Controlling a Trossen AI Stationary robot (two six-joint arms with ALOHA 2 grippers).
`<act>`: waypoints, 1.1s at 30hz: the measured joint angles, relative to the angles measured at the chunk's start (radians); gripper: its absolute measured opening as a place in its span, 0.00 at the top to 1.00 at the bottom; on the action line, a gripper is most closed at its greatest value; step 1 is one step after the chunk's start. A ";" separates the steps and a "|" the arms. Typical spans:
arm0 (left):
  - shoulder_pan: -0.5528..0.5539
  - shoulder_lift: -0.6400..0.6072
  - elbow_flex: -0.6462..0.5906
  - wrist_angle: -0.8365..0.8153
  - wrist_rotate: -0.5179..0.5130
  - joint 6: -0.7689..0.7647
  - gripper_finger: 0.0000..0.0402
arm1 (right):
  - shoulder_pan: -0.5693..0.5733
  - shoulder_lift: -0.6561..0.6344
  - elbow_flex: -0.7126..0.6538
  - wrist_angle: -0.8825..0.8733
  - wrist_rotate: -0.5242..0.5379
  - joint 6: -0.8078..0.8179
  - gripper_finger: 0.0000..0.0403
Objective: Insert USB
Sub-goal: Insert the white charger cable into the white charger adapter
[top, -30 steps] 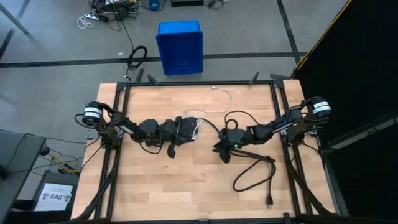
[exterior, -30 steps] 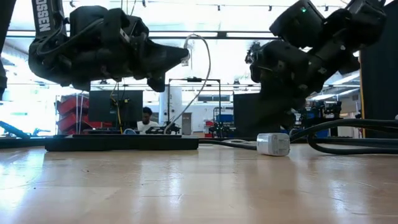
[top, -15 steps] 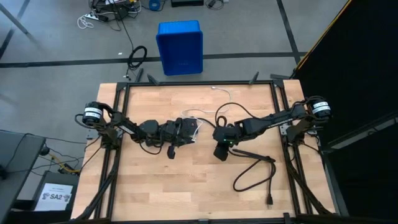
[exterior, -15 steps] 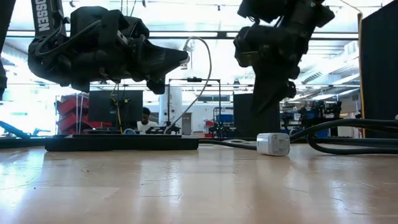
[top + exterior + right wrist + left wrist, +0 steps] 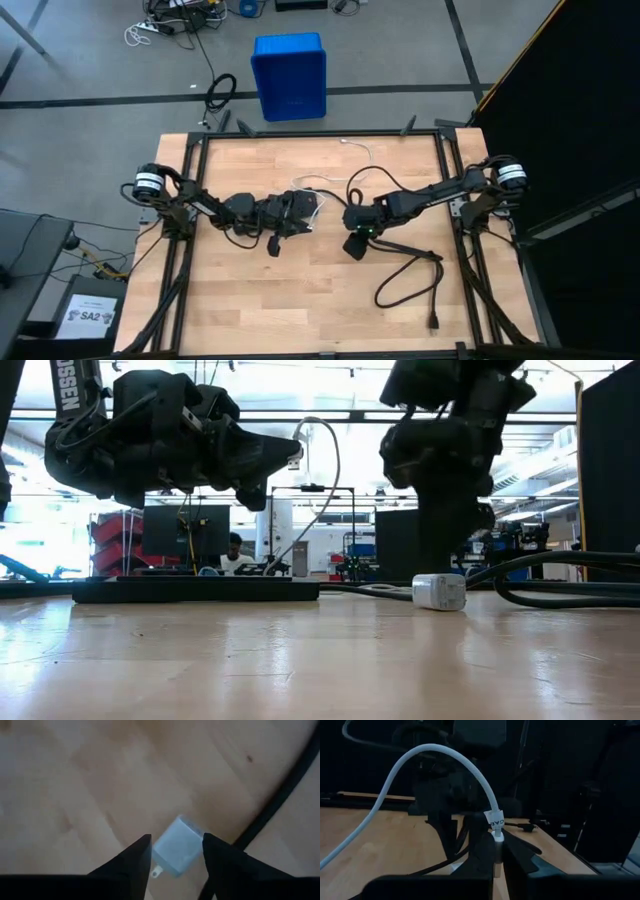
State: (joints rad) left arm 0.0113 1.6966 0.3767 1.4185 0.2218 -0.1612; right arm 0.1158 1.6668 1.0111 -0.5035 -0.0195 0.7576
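Note:
The USB is a thin white cable [image 5: 362, 152] lying on the far middle of the table. Its near end rises in an arch [image 5: 333, 455] to my left gripper [image 5: 293, 457]. That gripper is shut on the cable's plug end and hovers above the table's middle [image 5: 312, 208]. A small white charger block [image 5: 440, 592] lies flat on the table. My right gripper [image 5: 445, 555] points down just above the block and is open. In the right wrist view its fingers [image 5: 176, 839] stand on either side of the block [image 5: 177, 852], clear of it. My left gripper pinches the white plug body [image 5: 495, 836] at the cable's end between its two fingers, just below a small paper label [image 5: 494, 818]. The fingers lie about level and point toward the table's right. The plug is lifted clear, and the cable arches up from it, slack, back down to the table.
A thick black cord [image 5: 410, 280] loops over the table's right half, with its plug [image 5: 435, 320] near the front edge; it passes close by the charger [image 5: 280, 795]. A long low black bar [image 5: 195, 590] lies on the table behind my left gripper. A blue bin [image 5: 289, 75] stands on the floor beyond the table.
My right gripper has tipped to point down. It is now over the white charger block. The charger and the cable have stayed where they were.

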 joint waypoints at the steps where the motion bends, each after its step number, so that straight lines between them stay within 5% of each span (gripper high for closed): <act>1: 0.000 0.000 0.000 0.000 0.000 0.000 1.00 | 0.000 0.012 0.000 0.003 0.000 0.005 0.60; 12: 0.000 0.000 0.000 -0.005 0.000 0.000 1.00 | 0.000 0.110 0.000 0.045 -0.068 0.025 0.54; 33: 0.000 0.000 0.000 -0.024 0.000 0.004 1.00 | 0.043 0.081 -0.001 -0.063 -0.199 0.167 0.57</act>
State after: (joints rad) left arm 0.0113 1.6966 0.3763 1.3946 0.2218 -0.1574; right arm 0.1585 1.7473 1.0100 -0.5663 -0.2188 0.9246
